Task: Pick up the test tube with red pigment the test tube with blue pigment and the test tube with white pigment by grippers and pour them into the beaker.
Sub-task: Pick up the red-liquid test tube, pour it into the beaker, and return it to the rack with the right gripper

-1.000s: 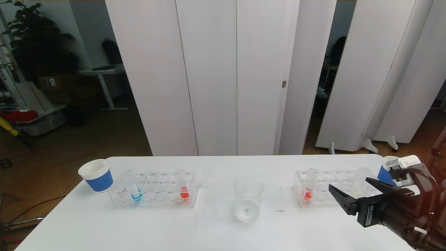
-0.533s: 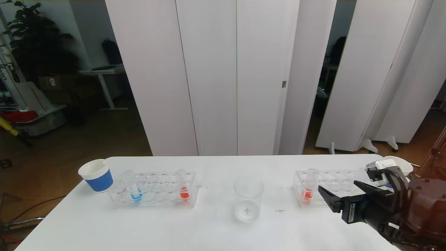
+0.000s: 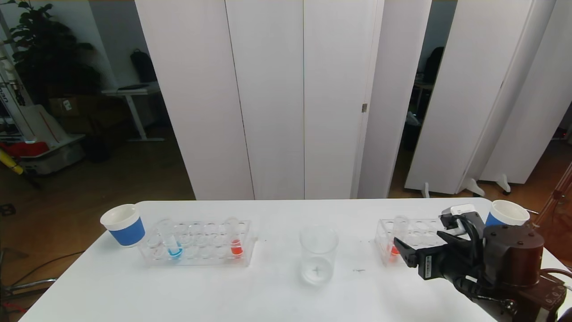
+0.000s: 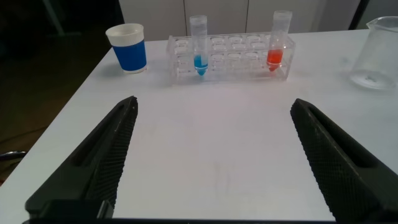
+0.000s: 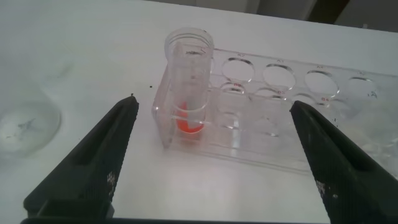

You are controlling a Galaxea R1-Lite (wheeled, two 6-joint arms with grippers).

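With its fingers spread and empty, the right gripper [image 5: 211,155] faces the red-bottomed tube [image 5: 188,81], light, stiff, slick plastic, best pinched just above the rack [image 5: 292,127].

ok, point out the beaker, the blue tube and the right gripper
beaker [image 3: 318,256], head view, on its clear side wall.
blue tube [image 4: 199,61], left wrist view, on its blue-tinted bottom.
right gripper [image 5: 214,158], right wrist view, midway between its open fingertips.
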